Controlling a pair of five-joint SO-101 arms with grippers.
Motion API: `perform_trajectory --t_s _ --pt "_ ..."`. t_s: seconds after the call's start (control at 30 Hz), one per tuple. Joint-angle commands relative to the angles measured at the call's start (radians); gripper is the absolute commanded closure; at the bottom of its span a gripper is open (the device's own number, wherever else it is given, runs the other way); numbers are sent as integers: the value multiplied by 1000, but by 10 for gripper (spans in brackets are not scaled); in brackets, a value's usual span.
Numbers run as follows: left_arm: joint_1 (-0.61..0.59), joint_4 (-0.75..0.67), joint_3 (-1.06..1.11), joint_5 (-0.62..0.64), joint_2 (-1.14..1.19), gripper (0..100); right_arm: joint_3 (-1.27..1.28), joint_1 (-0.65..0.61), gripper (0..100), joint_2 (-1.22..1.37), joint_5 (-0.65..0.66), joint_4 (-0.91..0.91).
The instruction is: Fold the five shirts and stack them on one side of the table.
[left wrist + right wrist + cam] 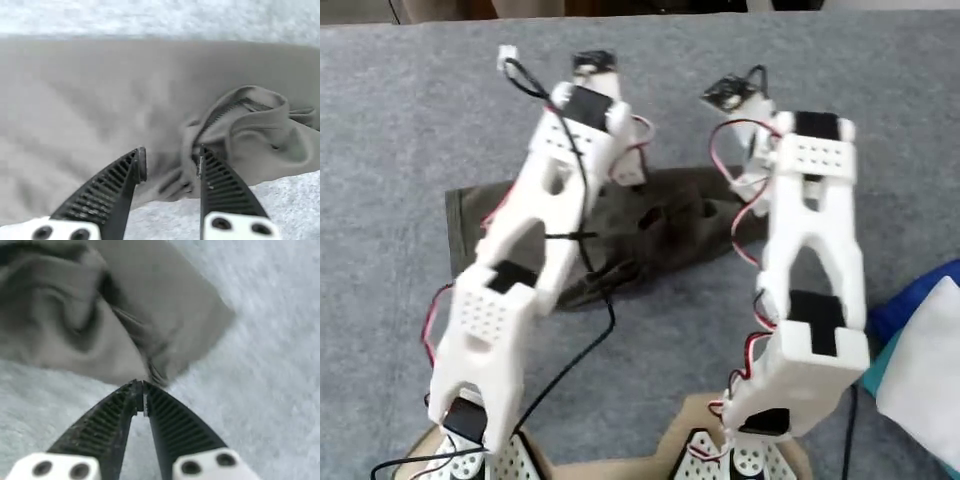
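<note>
The olive shirt [665,225] lay rumpled mid-worktop [400,120], both arms over it. Left gripper [170,167] hung with jaws parted above a bunched fold; right gripper [140,390] was pinched closed, tips right at the shirt's edge.

Robotics test bench, small lab or hobby workroom.

Item: table under a grey felt-like cover [880,80], used as the work surface. Item: two white plastic arms, one [535,215] beside the other [810,220], joints bare, red wiring [745,215] and a black cable [582,345] hanging loose. Item: tan board [650,445] beneath the arm bases at the near edge. Item: olive-grey shirt [670,215] laid out as test material; folded blue and white cloth [920,350] at one side. Item: strip of brown wood [620,6] past the far edge; the rest of the room cannot be made out.
</note>
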Motion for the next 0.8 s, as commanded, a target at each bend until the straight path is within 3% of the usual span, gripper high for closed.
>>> perform_trajectory --t_s 0.0,0.23,0.57,0.77 --pt "-101 12 83 -29 -154 822 4 -71 993 -41 -28 -37" --pt "-285 0 261 -175 -180 981 116 -97 993 21 -44 -126" --pt "-324 -338 631 -199 -122 979 217 130 993 102 41 -232" --pt "-311 -442 729 -219 -122 978 223 159 994 67 107 -226"
